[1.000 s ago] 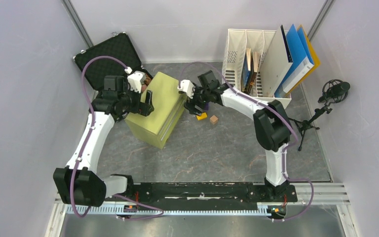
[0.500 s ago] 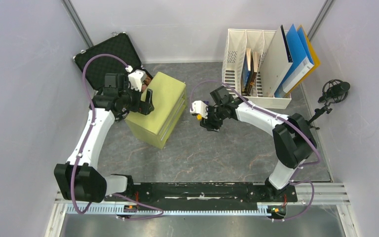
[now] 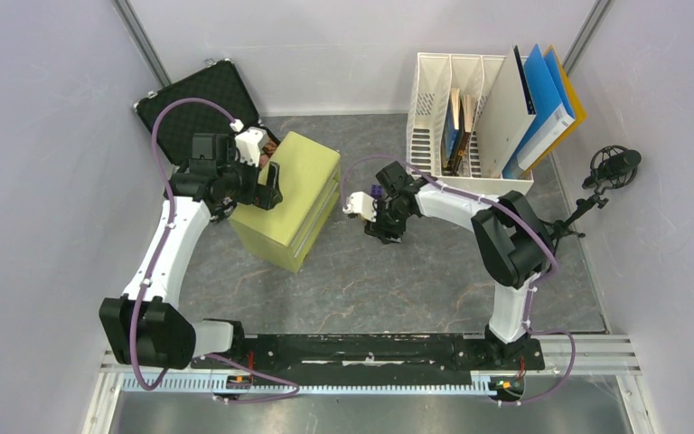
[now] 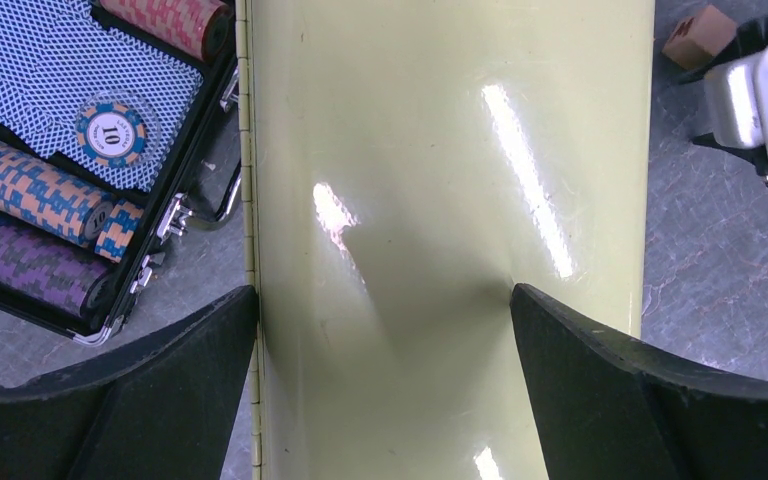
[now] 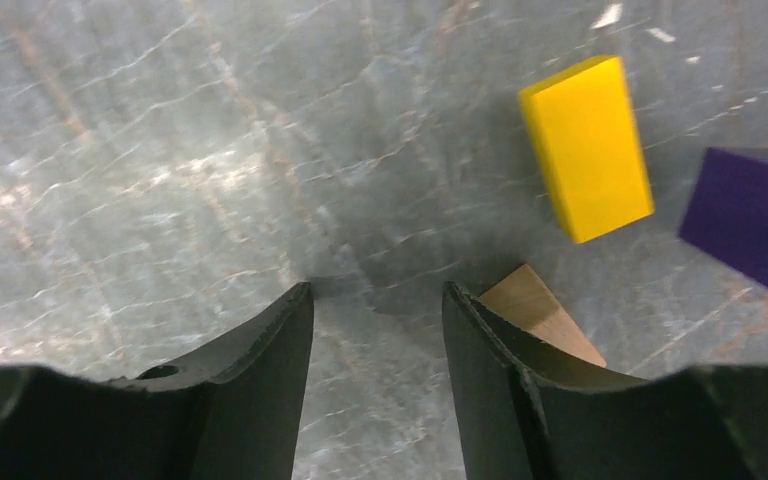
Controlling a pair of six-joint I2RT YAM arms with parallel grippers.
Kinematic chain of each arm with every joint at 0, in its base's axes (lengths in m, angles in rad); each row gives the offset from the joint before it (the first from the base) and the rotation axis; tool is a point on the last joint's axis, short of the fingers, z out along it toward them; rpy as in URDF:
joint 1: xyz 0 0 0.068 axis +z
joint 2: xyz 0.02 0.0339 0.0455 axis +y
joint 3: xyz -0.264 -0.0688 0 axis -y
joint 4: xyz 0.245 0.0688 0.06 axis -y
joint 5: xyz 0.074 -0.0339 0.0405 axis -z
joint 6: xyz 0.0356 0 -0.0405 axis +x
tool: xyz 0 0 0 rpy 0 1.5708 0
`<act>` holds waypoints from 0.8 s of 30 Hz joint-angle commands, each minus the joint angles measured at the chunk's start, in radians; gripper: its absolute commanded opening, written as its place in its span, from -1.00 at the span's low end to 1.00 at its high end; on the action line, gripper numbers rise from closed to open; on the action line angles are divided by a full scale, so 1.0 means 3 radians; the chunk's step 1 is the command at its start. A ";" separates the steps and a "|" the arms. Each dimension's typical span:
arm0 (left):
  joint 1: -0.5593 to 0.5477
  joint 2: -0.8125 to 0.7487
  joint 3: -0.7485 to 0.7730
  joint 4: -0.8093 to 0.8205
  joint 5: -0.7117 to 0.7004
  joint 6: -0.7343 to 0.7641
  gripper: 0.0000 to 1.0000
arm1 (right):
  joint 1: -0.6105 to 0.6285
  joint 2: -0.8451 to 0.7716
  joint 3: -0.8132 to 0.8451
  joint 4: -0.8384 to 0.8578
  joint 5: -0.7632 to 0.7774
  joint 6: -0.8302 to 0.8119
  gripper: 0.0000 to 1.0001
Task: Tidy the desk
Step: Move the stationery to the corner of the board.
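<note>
Left fingers (image 4: 150, 400) wide apart, empty, over yellow-green drawer cabinet (image 4: 440, 150), grey marbled table (image 5: 160, 150) far-left corner. Right fingers (image 5: 250, 400) narrowly parted (nothing held), tan wooden block (image 5: 540, 310) just beside.

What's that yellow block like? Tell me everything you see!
The yellow block is a bright, smooth, brick-shaped piece lying flat and slightly askew on the grey marbled desk. A purple block and a wooden block sit close by, not touching it. The right hand is open beside it, empty.
</note>
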 commanded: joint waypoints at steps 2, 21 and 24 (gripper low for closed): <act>-0.0077 0.0025 -0.0026 -0.0122 0.0355 -0.0078 1.00 | -0.0060 0.0301 0.0415 0.0057 0.0221 0.0139 0.07; -0.0079 0.0018 -0.0014 -0.0091 0.0308 -0.0082 1.00 | -0.0405 0.1731 0.2498 0.0447 0.0342 0.1424 0.04; -0.0077 0.0026 -0.0013 -0.0087 0.0298 -0.0078 1.00 | -0.0454 0.1627 0.2460 0.0575 0.0112 0.1408 0.06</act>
